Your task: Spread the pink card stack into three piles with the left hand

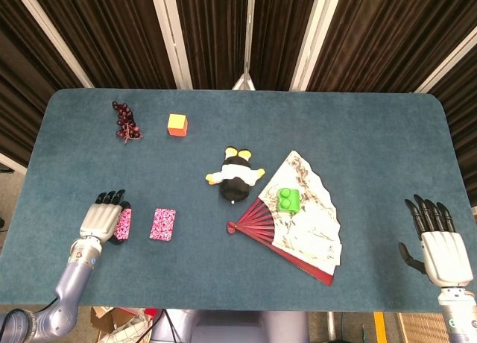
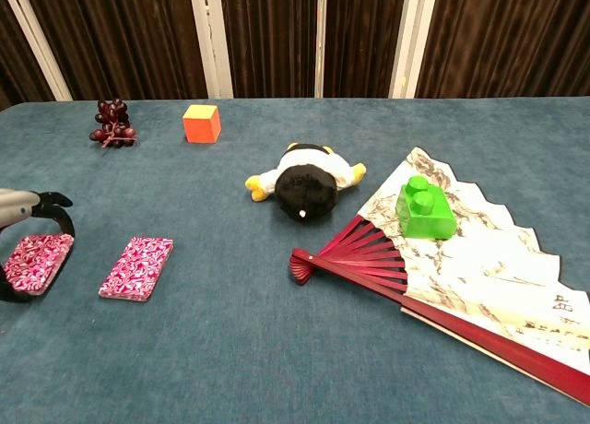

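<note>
One pink patterned card pile lies flat on the blue table, left of centre. A second pink pile sits a short way to its left, low at the table surface, with my left hand around it from the side, fingers opened to let it go. My right hand hovers at the front right corner, fingers apart, holding nothing; the chest view does not show it.
A plush penguin lies mid-table beside an open paper fan carrying a green block. An orange cube and dark grapes sit at the back left. The table's left edge is close to my left hand.
</note>
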Robot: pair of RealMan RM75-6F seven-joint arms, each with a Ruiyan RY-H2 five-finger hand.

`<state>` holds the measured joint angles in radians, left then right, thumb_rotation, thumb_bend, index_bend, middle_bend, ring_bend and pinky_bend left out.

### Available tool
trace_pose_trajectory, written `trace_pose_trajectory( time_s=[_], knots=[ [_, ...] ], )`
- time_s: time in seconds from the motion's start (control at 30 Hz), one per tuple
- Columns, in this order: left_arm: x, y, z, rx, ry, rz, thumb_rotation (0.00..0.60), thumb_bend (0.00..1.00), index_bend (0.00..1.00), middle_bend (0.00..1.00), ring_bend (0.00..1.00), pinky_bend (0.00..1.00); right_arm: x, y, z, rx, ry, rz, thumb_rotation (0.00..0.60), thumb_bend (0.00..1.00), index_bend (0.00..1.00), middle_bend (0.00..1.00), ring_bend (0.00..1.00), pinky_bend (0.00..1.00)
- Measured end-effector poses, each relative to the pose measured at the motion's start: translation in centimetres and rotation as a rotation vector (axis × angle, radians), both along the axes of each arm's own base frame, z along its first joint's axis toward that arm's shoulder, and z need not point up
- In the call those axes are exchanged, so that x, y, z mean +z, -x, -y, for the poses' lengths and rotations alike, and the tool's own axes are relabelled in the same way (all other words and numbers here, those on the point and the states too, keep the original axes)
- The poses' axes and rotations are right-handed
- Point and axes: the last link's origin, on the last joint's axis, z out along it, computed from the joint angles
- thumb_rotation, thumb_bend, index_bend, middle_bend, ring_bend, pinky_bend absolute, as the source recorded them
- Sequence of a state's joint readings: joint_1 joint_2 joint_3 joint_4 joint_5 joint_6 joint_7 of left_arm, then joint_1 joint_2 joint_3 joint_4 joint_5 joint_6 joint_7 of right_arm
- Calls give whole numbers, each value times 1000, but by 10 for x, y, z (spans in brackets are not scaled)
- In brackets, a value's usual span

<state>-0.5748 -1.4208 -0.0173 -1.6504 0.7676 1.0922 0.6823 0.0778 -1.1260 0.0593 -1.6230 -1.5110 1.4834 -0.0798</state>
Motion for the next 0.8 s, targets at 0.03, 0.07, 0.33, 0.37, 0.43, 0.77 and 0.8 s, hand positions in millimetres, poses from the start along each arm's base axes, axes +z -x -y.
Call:
trace_pose_trajectory(
  time_s=[0.03,0.07,0.33,0.37,0.43,0.77,0.8],
  knots=[
    [0,0,0,3,5,-7,600,142,119,0,0,0,0,0,0,0,0,0,600,366,0,0,0,51],
    [0,1,1,6,9,-15,600,139,97,0,0,0,0,0,0,1,1,0,600,366,0,0,0,51],
    [9,-13,-3,30,24,-21,600,138,78,0,0,0,0,0,0,4,0,-2,600,366,0,0,0,51],
    [9,-16,-4,29,23,-11,600,138,90,0,0,0,-1,-1,-1,5,0,-2,600,366,0,0,0,51],
    [10,-25,-7,26,20,17,600,138,124,0,0,0,-1,-1,0,5,1,-2,600,367,0,0,0,51],
    [-16,-63,-6,-9,71,83,600,138,182,0,0,0,0,0,0,3,0,3,600,367,0,0,0,51],
    [-20,-66,-6,-12,77,85,600,138,184,0,0,0,0,0,0,3,0,4,600,367,0,0,0,51]
  ],
)
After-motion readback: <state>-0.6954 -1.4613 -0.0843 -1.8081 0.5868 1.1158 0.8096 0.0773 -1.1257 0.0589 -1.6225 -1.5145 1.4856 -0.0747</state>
